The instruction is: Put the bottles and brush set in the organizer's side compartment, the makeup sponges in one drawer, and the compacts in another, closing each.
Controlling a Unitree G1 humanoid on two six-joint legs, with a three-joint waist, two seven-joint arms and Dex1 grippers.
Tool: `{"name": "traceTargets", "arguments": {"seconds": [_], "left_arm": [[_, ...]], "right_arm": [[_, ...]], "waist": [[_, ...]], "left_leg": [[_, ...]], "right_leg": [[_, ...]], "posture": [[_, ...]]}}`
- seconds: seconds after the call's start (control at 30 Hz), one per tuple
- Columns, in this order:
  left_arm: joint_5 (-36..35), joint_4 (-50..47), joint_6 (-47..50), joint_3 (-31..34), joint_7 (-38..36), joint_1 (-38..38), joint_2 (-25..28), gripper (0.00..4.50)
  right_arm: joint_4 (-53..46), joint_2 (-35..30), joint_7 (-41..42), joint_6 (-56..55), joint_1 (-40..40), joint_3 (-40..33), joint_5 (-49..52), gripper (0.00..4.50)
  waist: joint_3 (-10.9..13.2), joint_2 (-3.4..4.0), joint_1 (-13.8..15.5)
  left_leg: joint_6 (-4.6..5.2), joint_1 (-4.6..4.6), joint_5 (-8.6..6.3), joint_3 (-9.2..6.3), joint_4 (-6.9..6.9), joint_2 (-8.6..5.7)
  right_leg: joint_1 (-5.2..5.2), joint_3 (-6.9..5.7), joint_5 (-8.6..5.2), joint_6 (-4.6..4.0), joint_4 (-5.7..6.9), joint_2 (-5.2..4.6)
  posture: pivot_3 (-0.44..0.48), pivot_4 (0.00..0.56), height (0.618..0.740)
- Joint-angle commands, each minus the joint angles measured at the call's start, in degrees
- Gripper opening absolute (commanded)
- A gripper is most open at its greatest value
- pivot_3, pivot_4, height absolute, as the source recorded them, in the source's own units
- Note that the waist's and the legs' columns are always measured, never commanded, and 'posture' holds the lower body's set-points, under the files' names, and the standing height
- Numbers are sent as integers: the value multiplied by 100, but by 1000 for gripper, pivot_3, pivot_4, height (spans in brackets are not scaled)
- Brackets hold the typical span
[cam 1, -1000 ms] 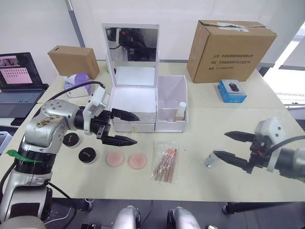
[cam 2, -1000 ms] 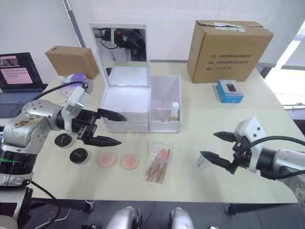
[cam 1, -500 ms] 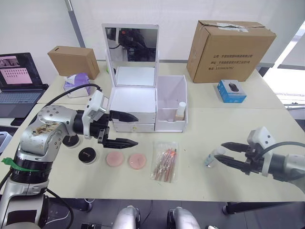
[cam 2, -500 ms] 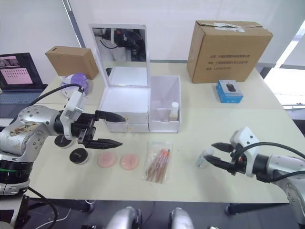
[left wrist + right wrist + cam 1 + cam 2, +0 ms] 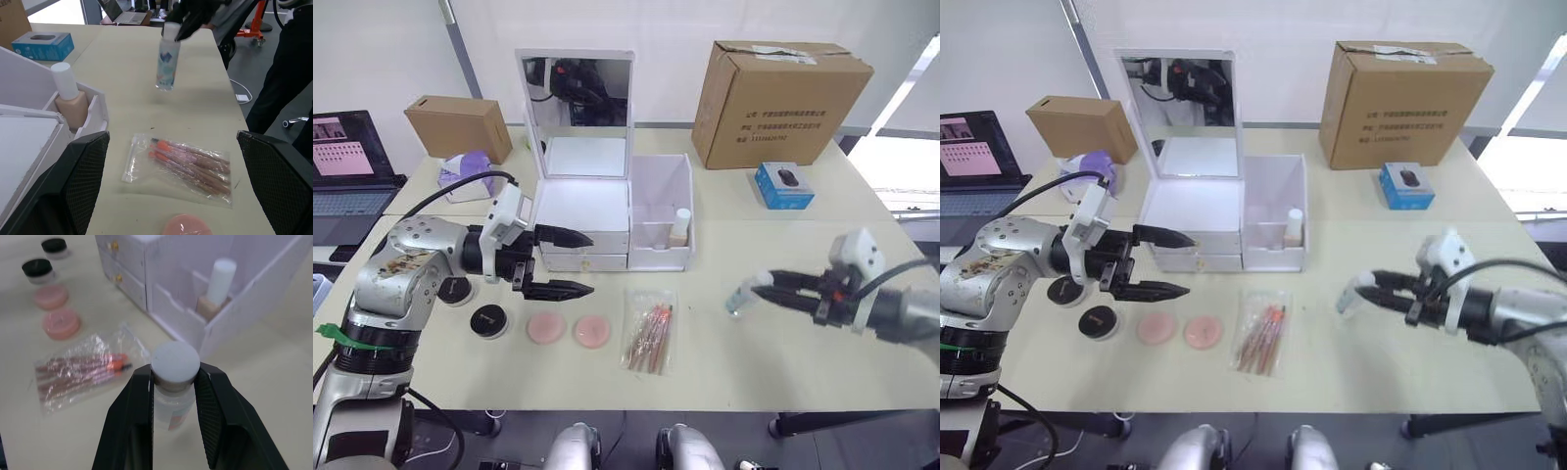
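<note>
A clear bottle [image 5: 172,382] with a white cap is clamped at its neck between the fingers of the right gripper [image 5: 766,287] and held above the table [image 5: 862,362], well apart from the organizer [image 5: 626,220]. The left gripper [image 5: 570,262] is held with fingers apart before the closed drawers [image 5: 582,259]. The brush set [image 5: 651,333] lies in its bag beside two pink sponges [image 5: 570,329].

Left claw [image 5: 570,262] agape — right claw [image 5: 762,288] clamped
</note>
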Motion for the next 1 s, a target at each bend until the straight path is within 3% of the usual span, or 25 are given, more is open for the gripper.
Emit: {"name": "traceTargets", "arguments": {"seconds": [0.03,0.2,0.43,0.7,1.0], "left_arm": [[-92,-265,-43,382,239,312,96,4500],[-230,-742,23,728,632,978,127,4500],[-464,-1143,181,1146,1167,1427,102,4500],[-555,-1526,200,1398,1509,1908,135,4500],[-614,-1557,191,1348,1653,1941,154,4500]], "right_arm": [[369,-72,-29,502,-1260,500,242,873],[1968,562,248,282,-3654,1879,-595,873],[4067,1524,749,-790,-4911,2992,-1872,873],[6145,2474,830,-2130,-5405,3399,-3001,873],[6153,2825,1163,-2104,-5436,3301,-3173,873]], "waist": [[0,0,-12],[1,3,-93],[1,3,-21],[-1,6,-59],[-11,11,-136]], "left_leg": [[0,0,0,-1,-1,3],[-1,-1,0,5,-3,8],[-1,-8,0,10,-1,3],[-2,2,1,13,0,4],[-6,19,0,12,-3,7]], "right_leg": [[1,-4,-1,-2,0,3],[-11,3,20,-43,4,5],[-12,-10,26,-59,4,-7],[-6,-9,28,-61,13,-7],[1,-7,27,-64,25,-8]], "posture": [[0,150,731],[0,150,731],[0,150,731],[0,150,731],[0,150,731]]}}
